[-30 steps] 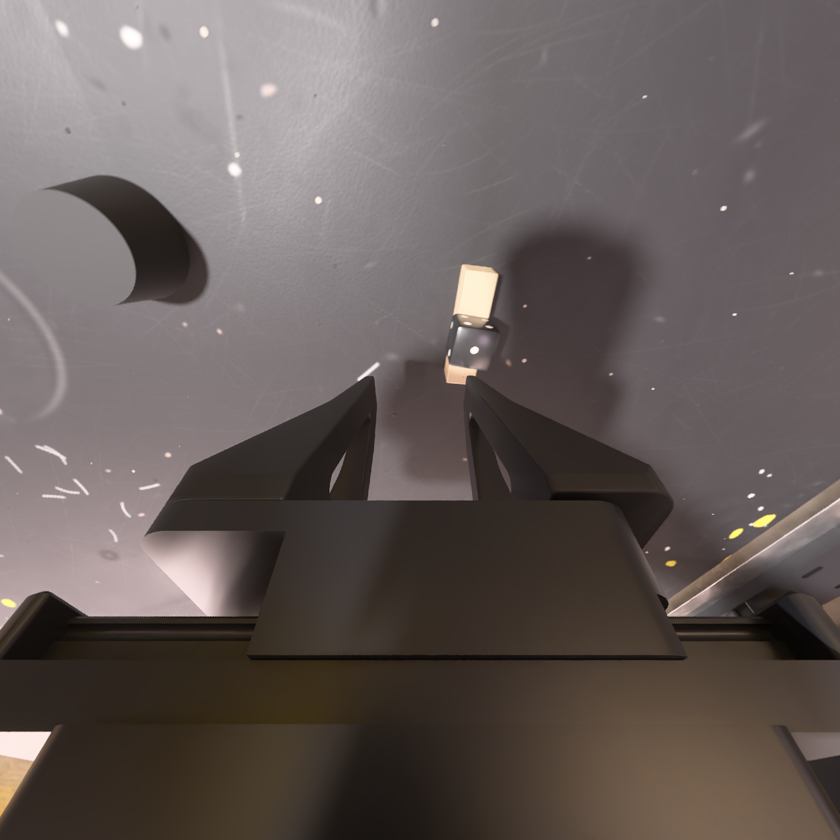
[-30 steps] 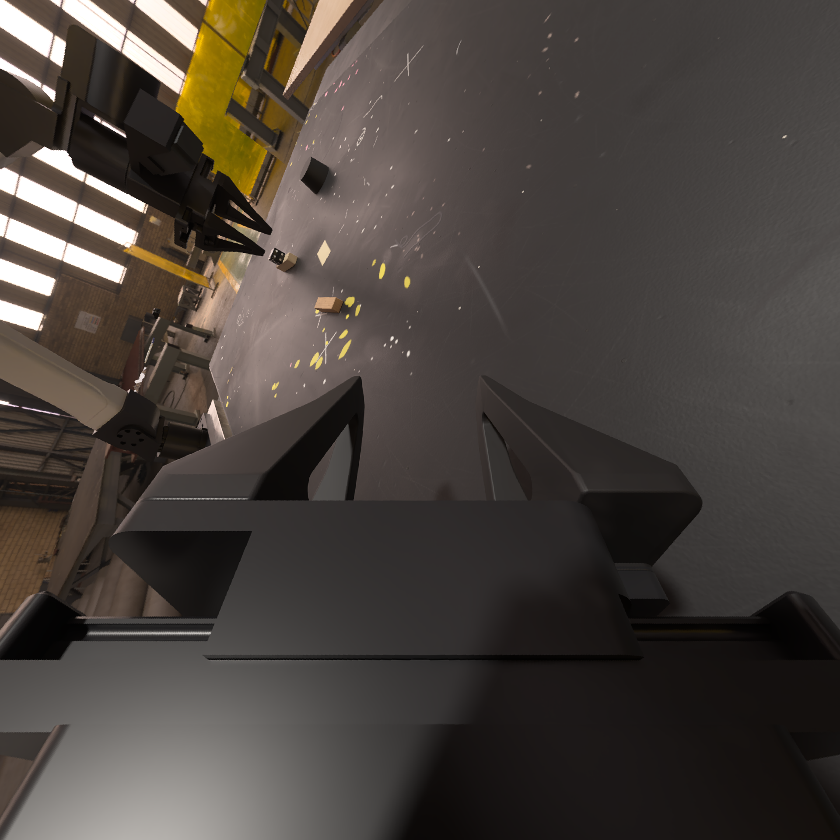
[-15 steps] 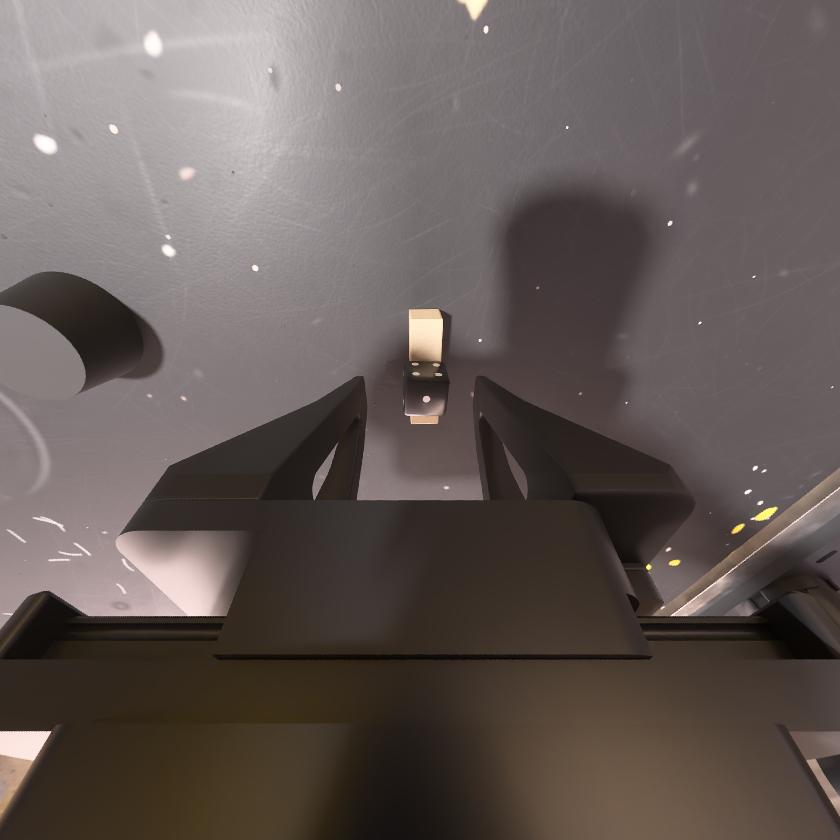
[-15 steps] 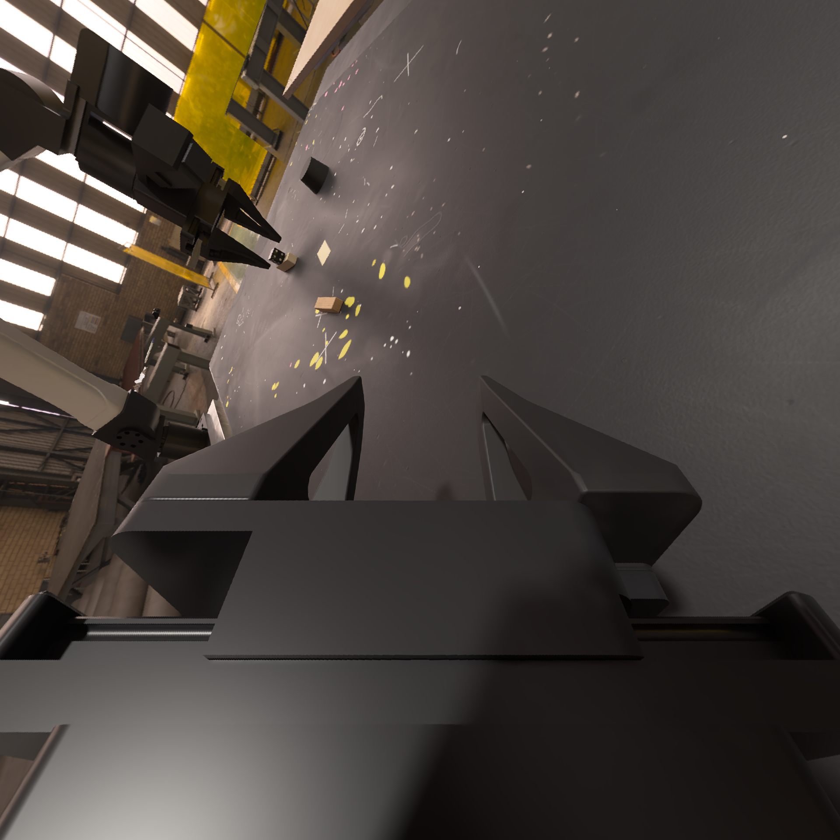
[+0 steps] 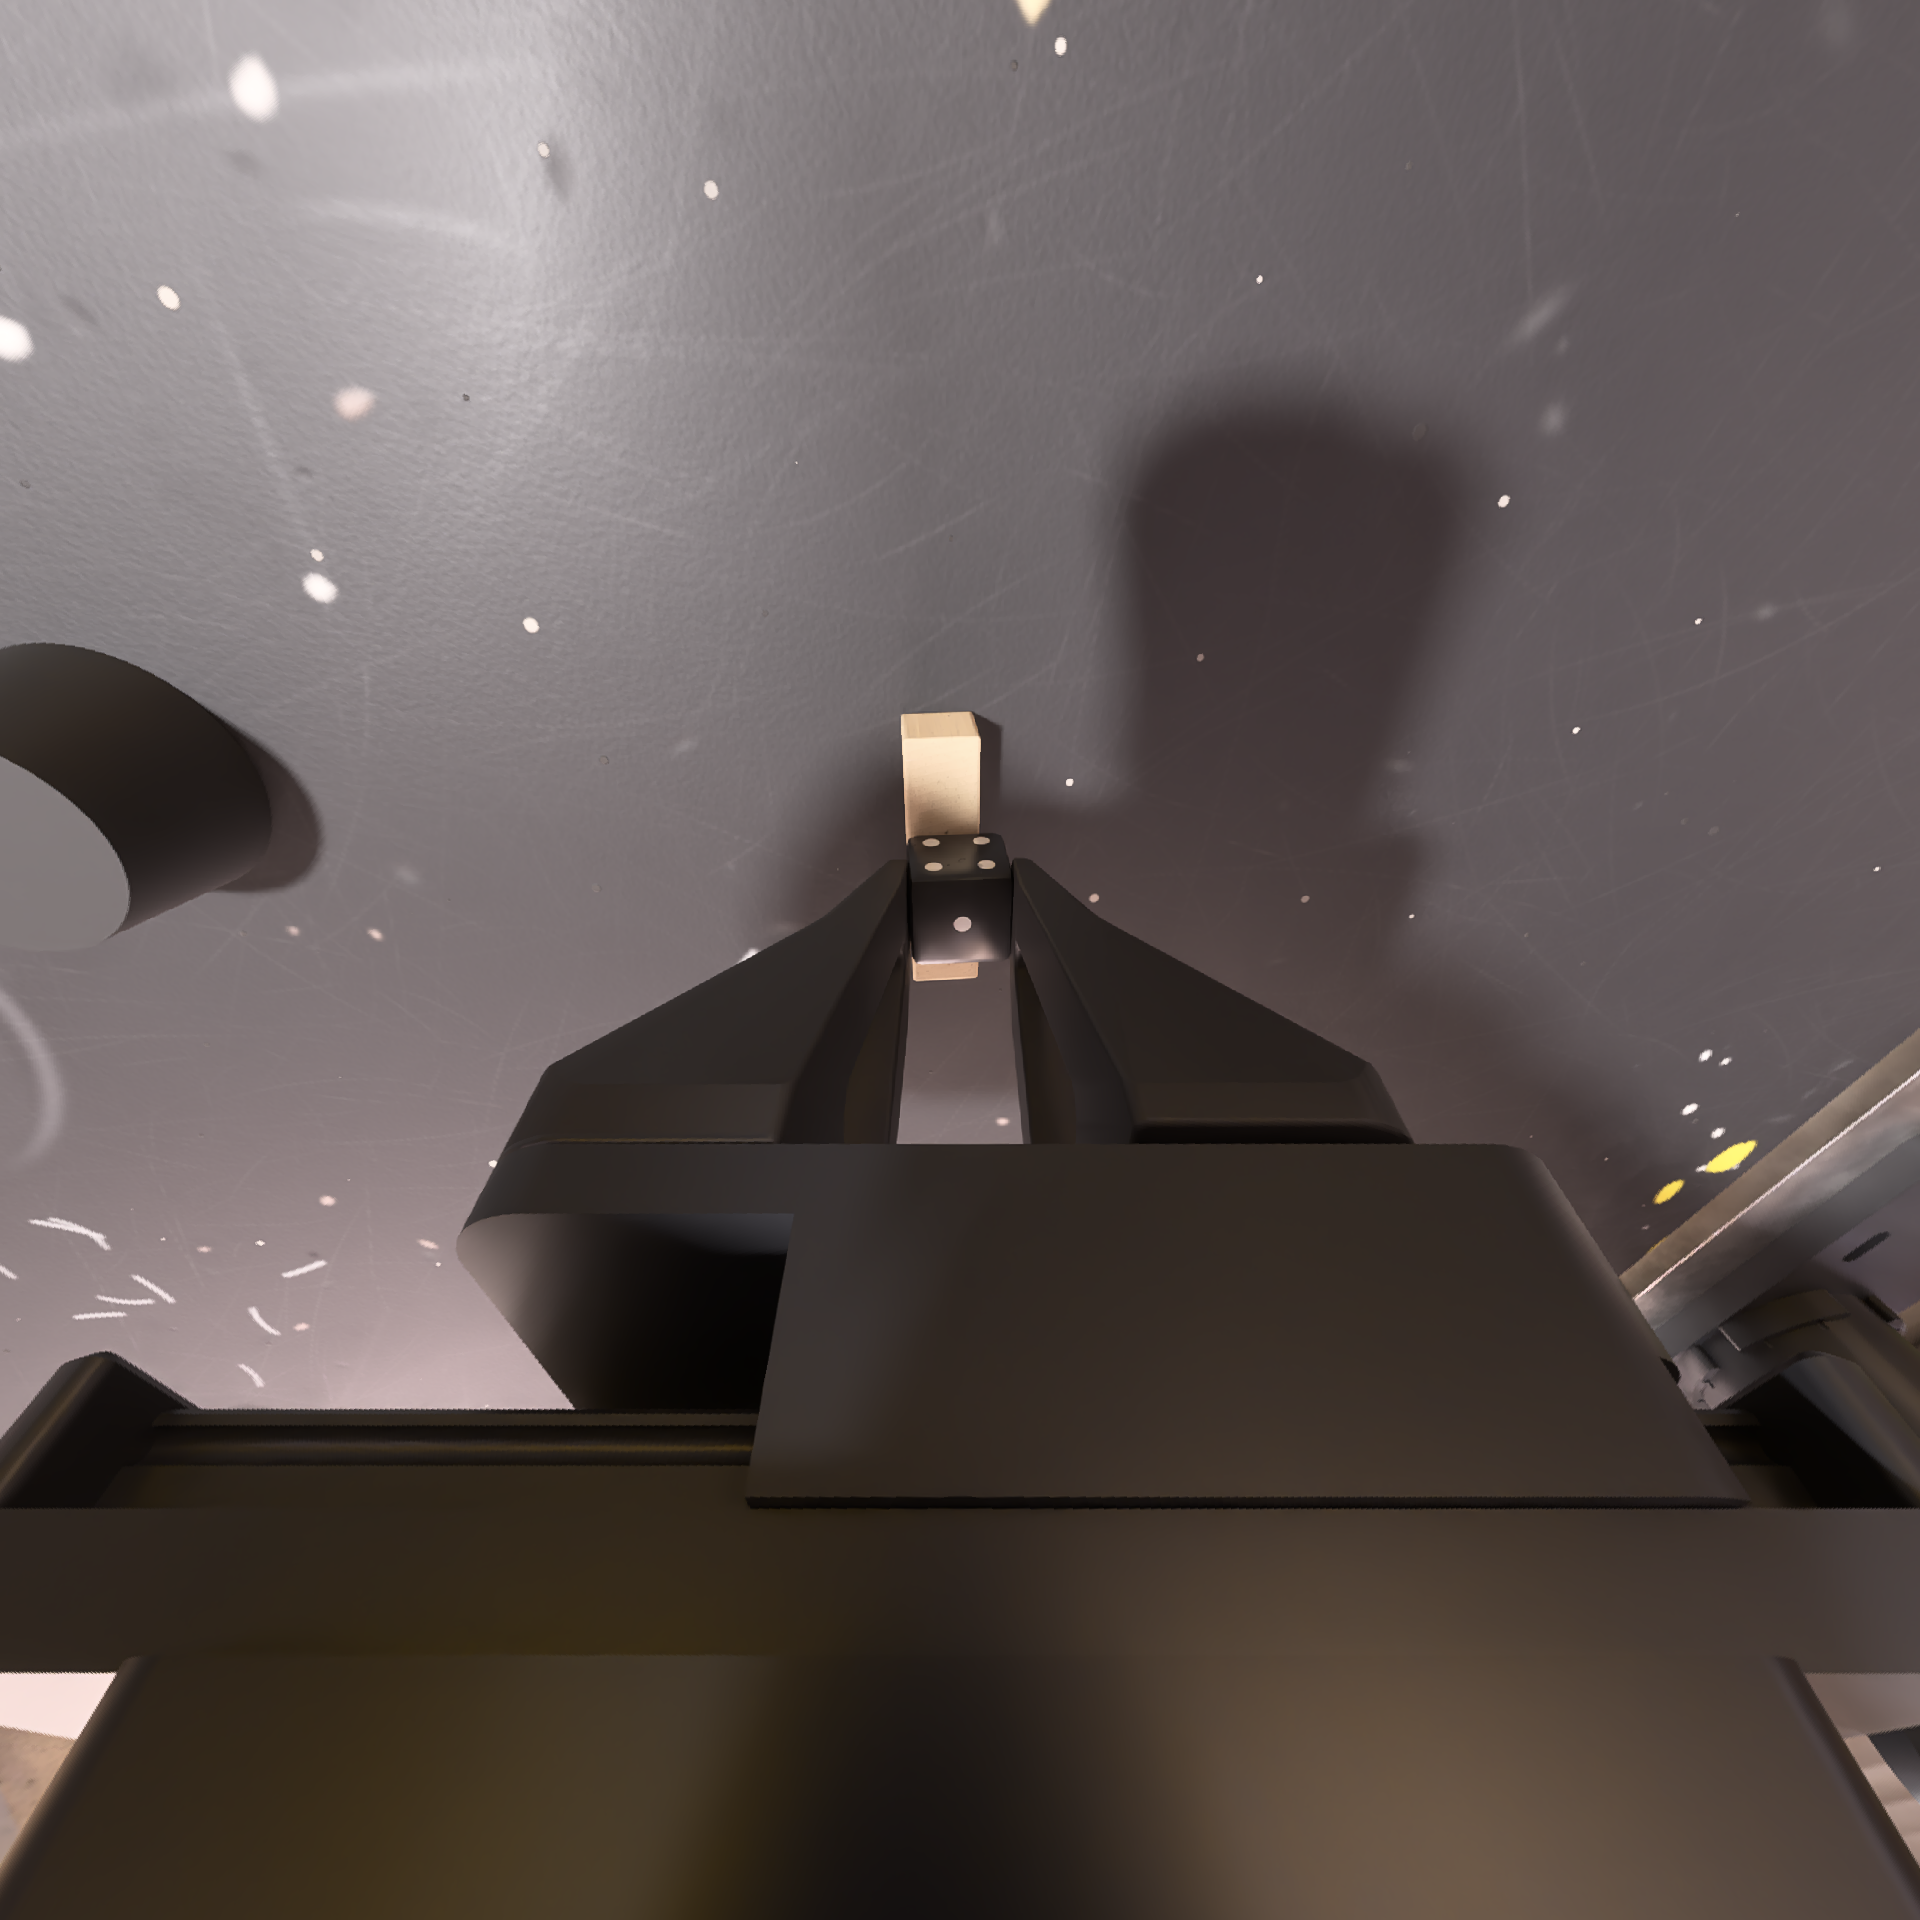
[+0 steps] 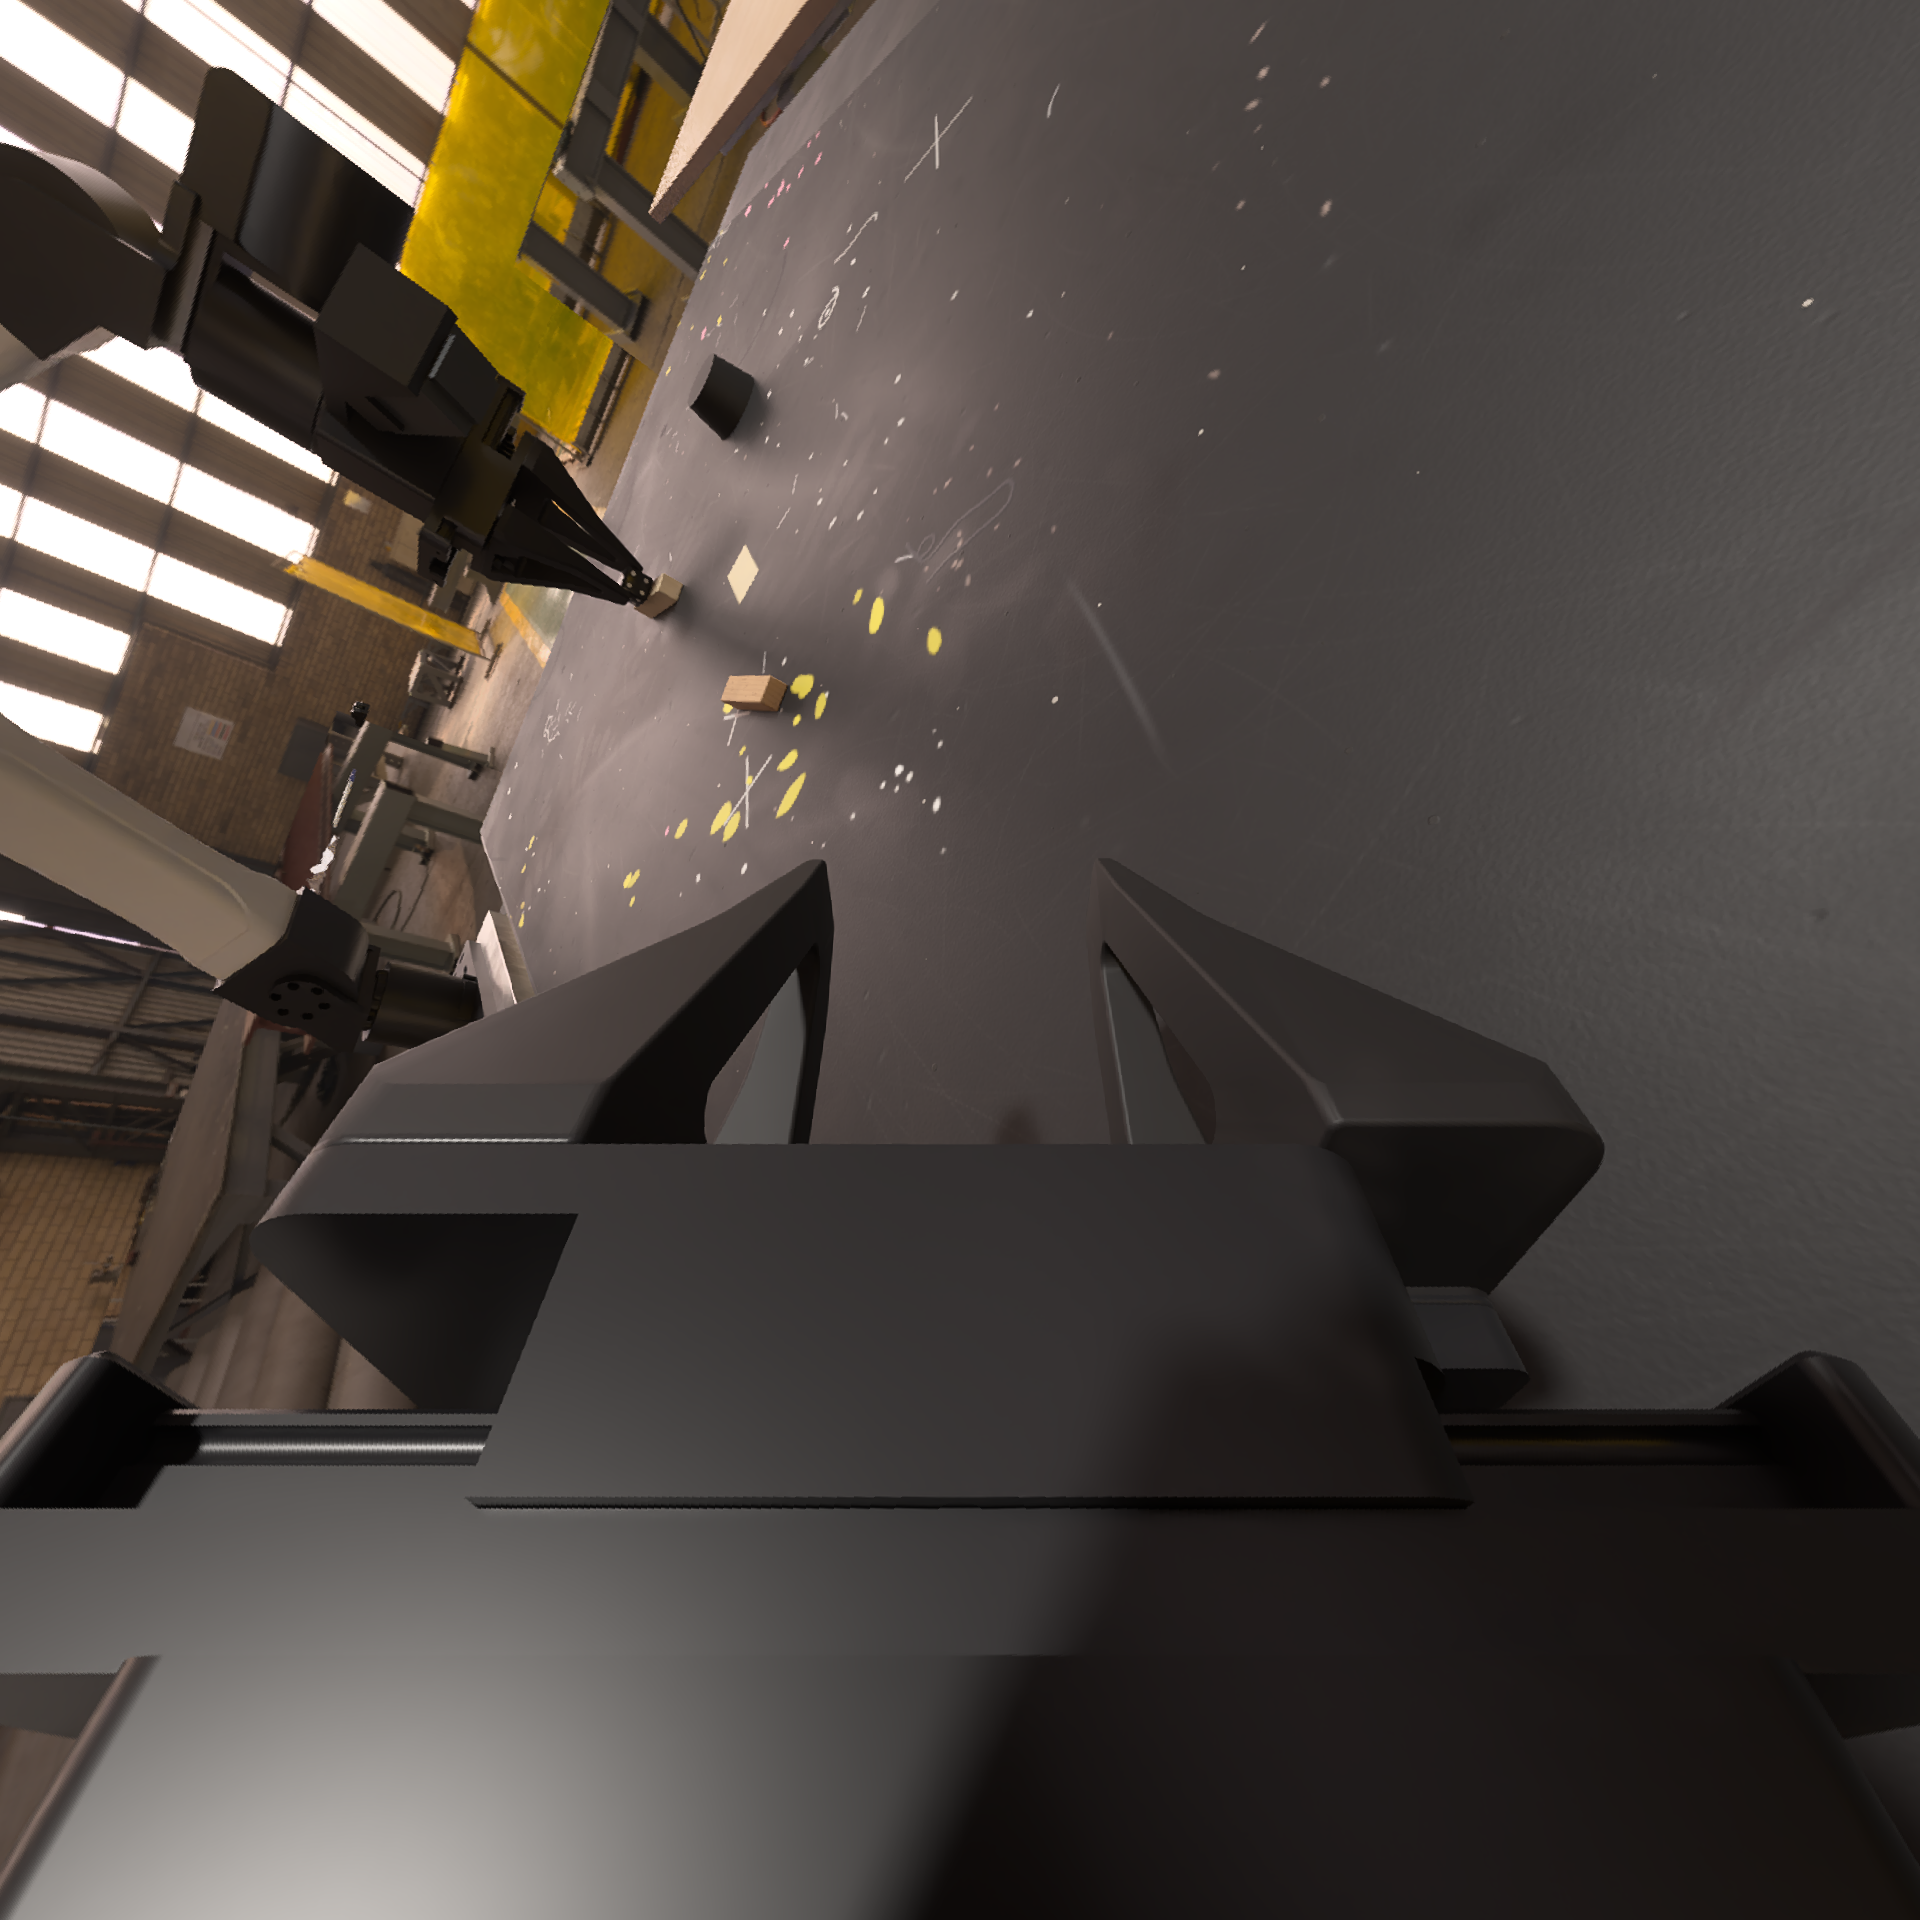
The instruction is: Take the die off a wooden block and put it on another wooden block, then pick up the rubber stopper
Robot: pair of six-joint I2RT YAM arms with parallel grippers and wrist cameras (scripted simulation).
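Observation:
In the left wrist view my left gripper (image 5: 961, 914) is shut on the black die (image 5: 960, 900) with white pips, its fingers (image 5: 873, 935) pressed against both sides. The die sits on a pale wooden block (image 5: 940, 774) lying on the dark table. The black rubber stopper (image 5: 135, 790) stands at the left edge. In the right wrist view my right gripper (image 6: 961, 935) is open and empty over bare table. Far off there I see the left gripper's tips at the die (image 6: 636, 588) on its block (image 6: 663, 595), a second wooden block (image 6: 754, 692) and the stopper (image 6: 722, 395).
The dark grey table (image 5: 1247, 312) is scratched and speckled with white and yellow paint spots. A metal rail (image 5: 1787, 1195) marks its edge at the right of the left wrist view. A pale diamond-shaped patch (image 6: 742, 574) lies flat near the blocks.
My left gripper moved forward around the die and closed its fingers on it. The right gripper has not moved.

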